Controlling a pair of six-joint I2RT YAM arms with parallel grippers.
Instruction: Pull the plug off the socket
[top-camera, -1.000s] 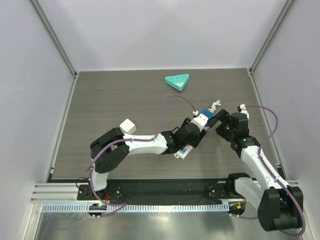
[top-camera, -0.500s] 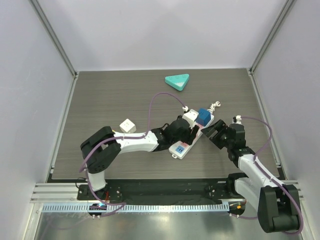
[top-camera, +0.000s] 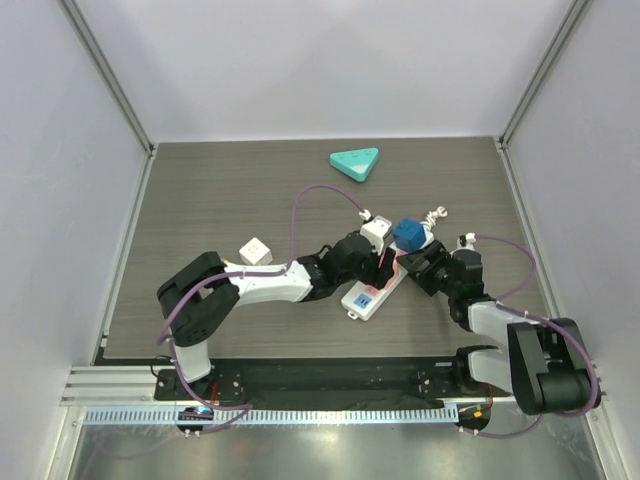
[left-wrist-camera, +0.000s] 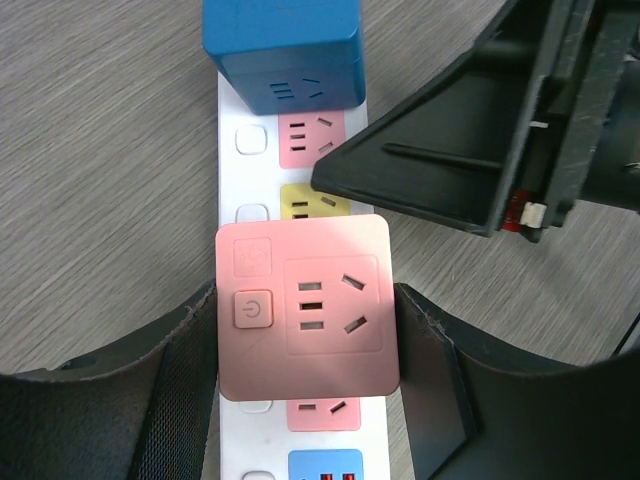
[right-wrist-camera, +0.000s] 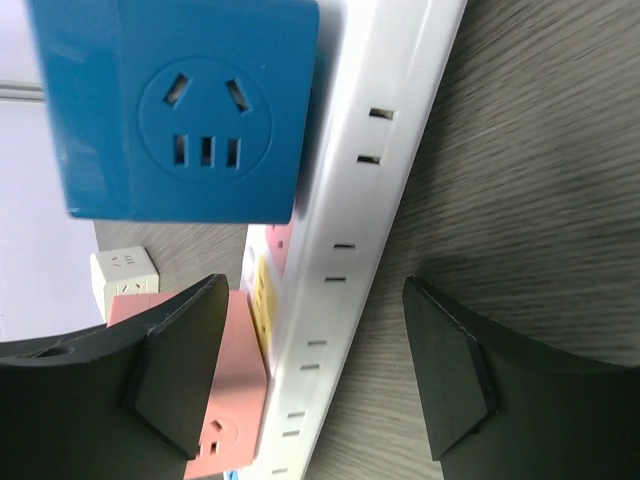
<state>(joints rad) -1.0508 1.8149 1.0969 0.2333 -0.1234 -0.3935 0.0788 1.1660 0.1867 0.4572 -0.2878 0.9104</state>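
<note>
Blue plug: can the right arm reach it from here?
Probably yes. The right gripper is open astride the power strip, and the blue plug sits just ahead of its fingers with nothing between them.

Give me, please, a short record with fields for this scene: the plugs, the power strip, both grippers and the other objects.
Target plug: pink square plastic adapter plug, over the strip's middle
Socket: long white plastic power strip, lying on the grey wooden table
Left gripper: jaws closed on the pink plug's sides
Right gripper: jaws open, straddling the strip
Other plug: blue plastic cube adapter, near the strip's corded end
Apart: small white plastic cube; teal triangular tray
</note>
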